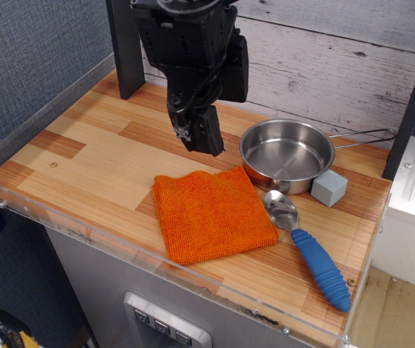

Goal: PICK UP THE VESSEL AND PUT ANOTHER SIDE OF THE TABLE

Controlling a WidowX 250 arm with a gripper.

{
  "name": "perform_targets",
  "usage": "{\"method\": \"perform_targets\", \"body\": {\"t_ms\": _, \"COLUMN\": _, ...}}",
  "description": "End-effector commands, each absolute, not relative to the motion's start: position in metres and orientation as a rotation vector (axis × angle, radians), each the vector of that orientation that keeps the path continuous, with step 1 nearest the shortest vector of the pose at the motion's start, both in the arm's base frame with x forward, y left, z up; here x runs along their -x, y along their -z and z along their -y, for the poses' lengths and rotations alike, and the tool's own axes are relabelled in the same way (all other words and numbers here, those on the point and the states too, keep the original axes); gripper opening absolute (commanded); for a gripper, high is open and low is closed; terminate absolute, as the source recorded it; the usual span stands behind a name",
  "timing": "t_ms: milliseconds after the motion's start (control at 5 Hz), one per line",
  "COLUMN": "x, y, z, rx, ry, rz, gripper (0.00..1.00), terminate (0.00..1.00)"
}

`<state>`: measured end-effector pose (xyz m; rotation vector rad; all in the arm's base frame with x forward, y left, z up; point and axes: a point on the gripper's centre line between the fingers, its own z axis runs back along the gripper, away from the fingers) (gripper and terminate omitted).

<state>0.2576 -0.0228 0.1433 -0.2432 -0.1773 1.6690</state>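
The vessel (287, 154), a small shiny steel saucepan with a copper-toned base, stands upright and empty at the back right of the table (84, 156). Its thin wire-loop handle (363, 136) points right toward the table's edge. My black gripper (201, 135) hangs above the middle back of the table, to the left of the saucepan and apart from it. Its fingers are wide open with nothing between them.
An orange cloth (213, 212) lies flat in front of the gripper. A metal spoon with a blue handle (321, 262) lies at the front right. A small grey block (329, 188) sits against the saucepan's front right. A clear acrylic rim (120, 243) runs along the table's edges.
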Motion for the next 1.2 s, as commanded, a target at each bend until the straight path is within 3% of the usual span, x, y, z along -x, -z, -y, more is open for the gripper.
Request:
{"method": "perform_targets", "body": {"t_ms": 0, "x": -0.258, "y": -0.143, "z": 0.023, "rx": 0.243, "ry": -1.669, "rz": 0.177, "gripper": 1.0, "terminate": 0.0}}
{"method": "perform_targets", "body": {"t_ms": 200, "x": -0.264, "y": -0.14, "z": 0.014, "rx": 0.158, "ry": -1.417, "rz": 0.147, "gripper": 1.0, "terminate": 0.0}}
{"method": "perform_targets", "body": {"t_ms": 800, "x": -0.298, "y": -0.123, "z": 0.028, "rx": 0.011, "ry": -0.827, "rz": 0.064, "gripper": 1.0, "terminate": 0.0}}
{"method": "perform_targets", "body": {"t_ms": 1000, "x": -0.312, "y": -0.117, "z": 0.029, "rx": -0.063, "ry": -0.713, "rz": 0.159, "gripper": 1.0, "terminate": 0.0}}
